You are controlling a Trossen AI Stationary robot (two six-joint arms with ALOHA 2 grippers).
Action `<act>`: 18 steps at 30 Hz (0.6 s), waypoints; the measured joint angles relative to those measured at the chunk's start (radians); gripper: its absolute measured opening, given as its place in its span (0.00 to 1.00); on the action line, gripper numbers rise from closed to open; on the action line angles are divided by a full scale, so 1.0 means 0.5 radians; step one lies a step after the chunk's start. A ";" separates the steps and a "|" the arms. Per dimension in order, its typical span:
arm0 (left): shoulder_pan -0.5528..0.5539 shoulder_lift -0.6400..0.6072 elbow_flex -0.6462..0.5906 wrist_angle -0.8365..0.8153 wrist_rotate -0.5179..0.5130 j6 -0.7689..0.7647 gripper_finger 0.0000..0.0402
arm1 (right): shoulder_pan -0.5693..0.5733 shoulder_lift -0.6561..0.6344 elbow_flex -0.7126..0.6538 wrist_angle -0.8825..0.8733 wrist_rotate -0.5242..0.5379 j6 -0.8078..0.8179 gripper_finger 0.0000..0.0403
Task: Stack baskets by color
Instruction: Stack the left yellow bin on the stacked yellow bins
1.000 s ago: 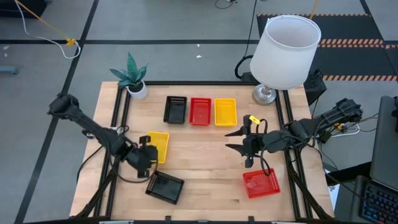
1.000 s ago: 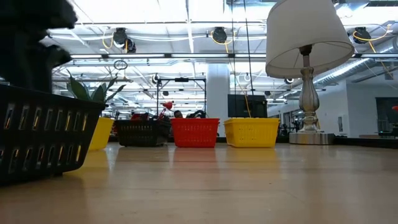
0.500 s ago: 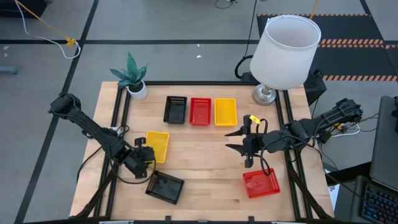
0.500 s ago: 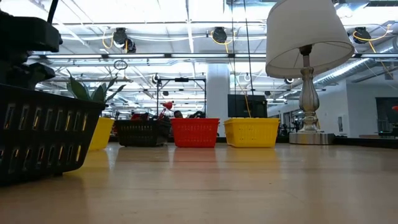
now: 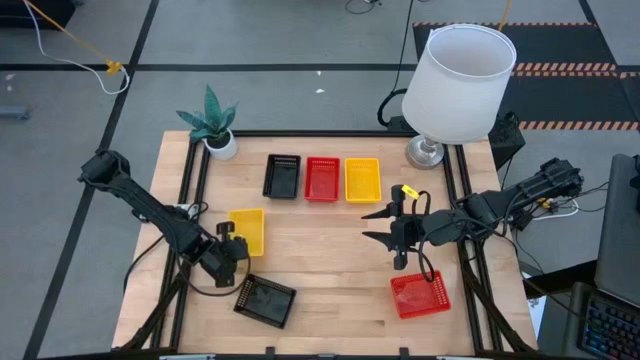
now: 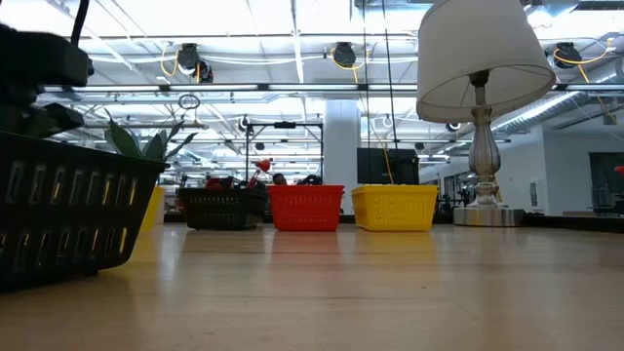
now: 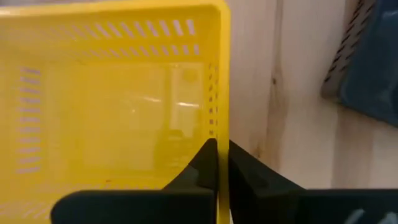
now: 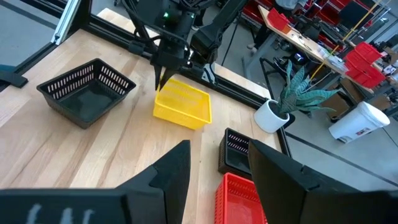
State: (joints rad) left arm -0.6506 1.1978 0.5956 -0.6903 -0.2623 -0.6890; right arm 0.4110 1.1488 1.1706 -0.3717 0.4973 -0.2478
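Note:
A yellow basket sits flat on the table at the left, with my left gripper shut on its near end. A black basket lies just nearer, by the front edge. A red basket lies near the front right. At the far side, a black basket, a red basket and a yellow basket stand in a row. My right gripper hovers open above the table's right half, over nothing. My left gripper pinches the yellow basket's near short wall close to its left corner, one finger inside the basket and one outside. The fingers come steeply from above, across the wall. The basket's bottom rests on the table.
A white lampshade on its stand rises at the far right corner, and a potted plant at the far left. Black frame rails run along the table's sides. Bare wood lies in the middle.
My left gripper has sunk a little and drawn toward the table's near left corner. The yellow basket has shifted slightly toward the left edge and now lies squarer to the table; in the low view more of it is hidden behind the black basket.

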 joint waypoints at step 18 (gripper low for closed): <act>-0.001 0.000 0.911 -0.926 -0.365 0.095 0.02 | -0.036 0.011 0.000 0.050 0.062 0.116 0.38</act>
State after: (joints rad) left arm -0.6510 1.1976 1.0513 -1.1534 -0.4448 -0.6416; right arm 0.3929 1.1544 1.1706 -0.3466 0.5282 -0.1900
